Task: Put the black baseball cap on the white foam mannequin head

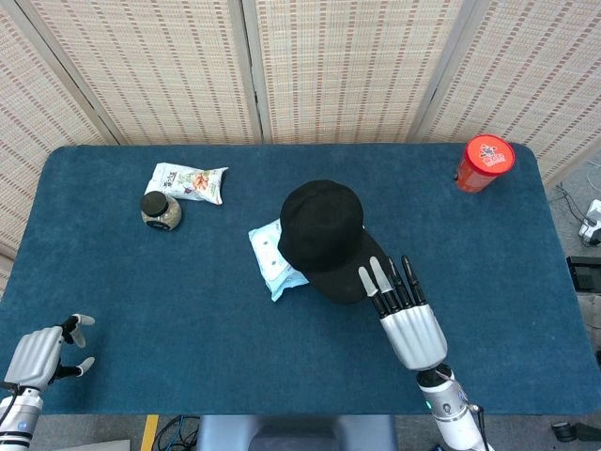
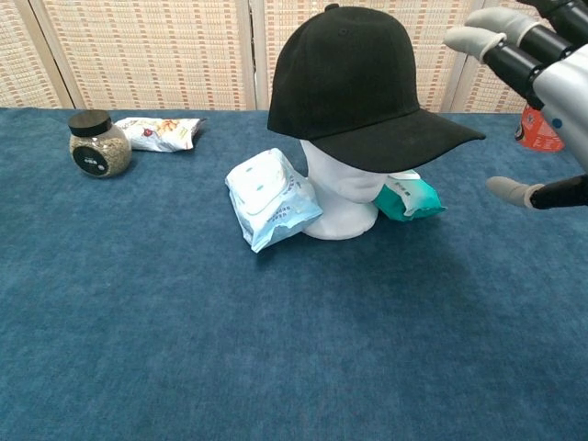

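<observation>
- The black cap sits on top of the white foam head, near the middle of the blue bench. Its brim sticks out toward the robot's right side, and nothing is holding it.
- From above, the cap hides the foam head fully. From the chest view, the face and neck show under the brim.
- The cap looks like it is on well, so the main job seems done. It may sit a bit tipped, but I cannot tell for sure.
- The right robot hand is just beside the brim, not touching it. Its fingers are spread apart and it holds nothing.
- What may be left is for this robot hand to move away without bumping the brim.
- The left robot hand rests at the near left corner, well apart from the cap. Its fingers are loosely apart and it holds nothing.
- A light blue packet leans against the foam head on one side, and a teal packet lies on the other.
- Farther off are a jar with a black lid, a snack bag and a red cup.
</observation>
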